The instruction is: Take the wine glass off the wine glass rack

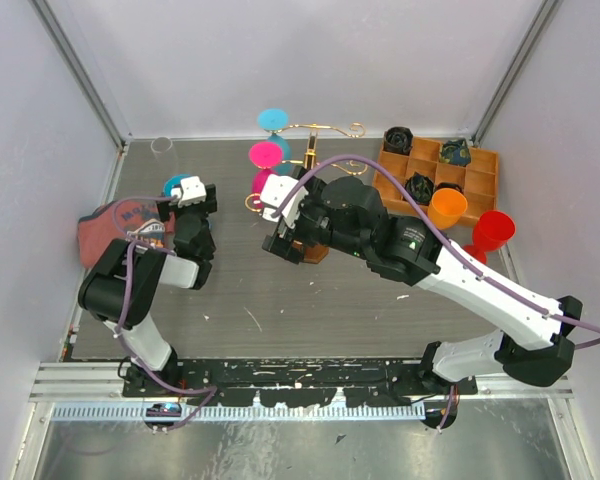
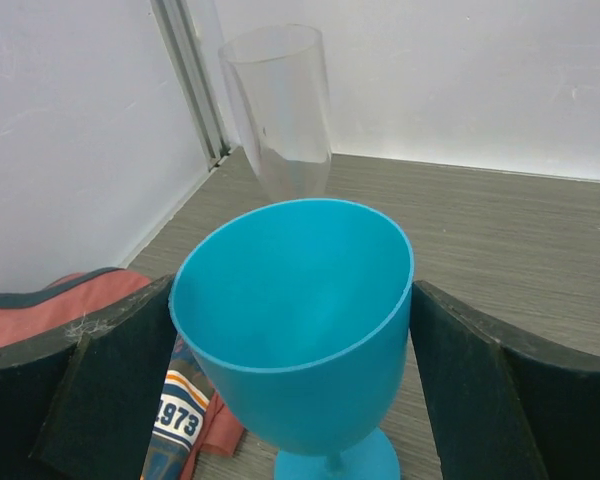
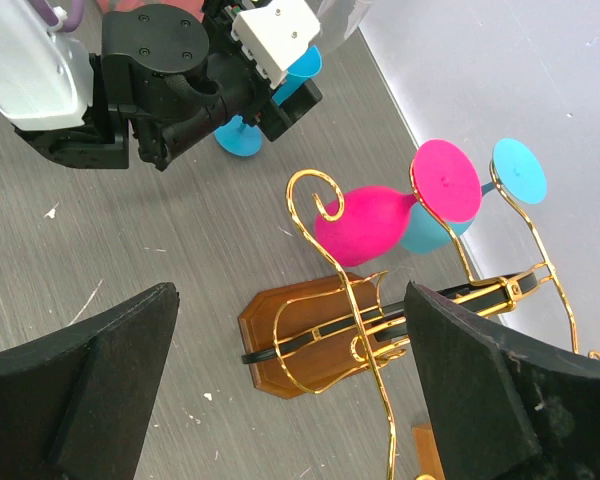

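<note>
Left hand [image 1: 183,188] wide around blue glass [image 2: 295,310], fingers right at its sides; cannot tell if squeezing. Blue glass upright, foot on worktop [image 2: 500,230], well apart from rack [image 3: 280,345]. Clear glass [image 2: 280,110] just behind it. Right hand [image 3: 292,300] wide, holding nothing, above rack. Pink glass [image 3: 365,225] and pale blue glass [image 3: 435,235] hang on rack arms.

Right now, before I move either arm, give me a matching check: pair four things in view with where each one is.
Things:
1. pink glass
2. clear flute
3. orange glass
4. left claw

Places:
A. upright near the far-left corner
B. either side of the standing blue glass
C. hanging on the wine glass rack
D. at the near edge of the wooden tray

Pairs: 1-C; 2-A; 3-D; 4-B
</note>
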Controlling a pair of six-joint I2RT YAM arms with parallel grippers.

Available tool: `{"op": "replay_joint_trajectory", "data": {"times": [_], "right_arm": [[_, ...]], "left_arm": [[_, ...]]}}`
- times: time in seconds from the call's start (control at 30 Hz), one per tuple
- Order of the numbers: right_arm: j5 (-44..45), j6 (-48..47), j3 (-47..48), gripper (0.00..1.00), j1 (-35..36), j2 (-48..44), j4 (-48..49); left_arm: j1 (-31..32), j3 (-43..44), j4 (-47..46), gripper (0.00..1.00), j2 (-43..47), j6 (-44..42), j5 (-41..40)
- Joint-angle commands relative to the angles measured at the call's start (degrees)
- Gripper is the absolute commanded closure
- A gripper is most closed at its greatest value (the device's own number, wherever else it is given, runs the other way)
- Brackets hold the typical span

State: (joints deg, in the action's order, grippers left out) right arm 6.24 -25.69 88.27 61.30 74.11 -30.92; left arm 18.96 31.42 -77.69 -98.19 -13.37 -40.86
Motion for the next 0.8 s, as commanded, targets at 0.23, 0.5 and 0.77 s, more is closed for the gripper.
{"op": "replay_joint_trajectory", "data": {"times": [0.23,0.5,0.77], "right_arm": [[-1.0,1.0,0.4,0.0,-0.8,-1.8,1.5],[-1.4,3.8,0.7,0.0,-0.9,-2.0,1.6],[1.3,14.2,5.2,0.0,-0.9,-1.3,-0.7]], "left_arm": [[0.6,-0.2,-4.4,0.01,-2.5,2.6,-4.0],[4.3,-2.6,-3.1,0.02,4.5,0.6,-8.4],[5.3,-4.2,12.8,0.01,14.2,6.1,-10.3]]}}
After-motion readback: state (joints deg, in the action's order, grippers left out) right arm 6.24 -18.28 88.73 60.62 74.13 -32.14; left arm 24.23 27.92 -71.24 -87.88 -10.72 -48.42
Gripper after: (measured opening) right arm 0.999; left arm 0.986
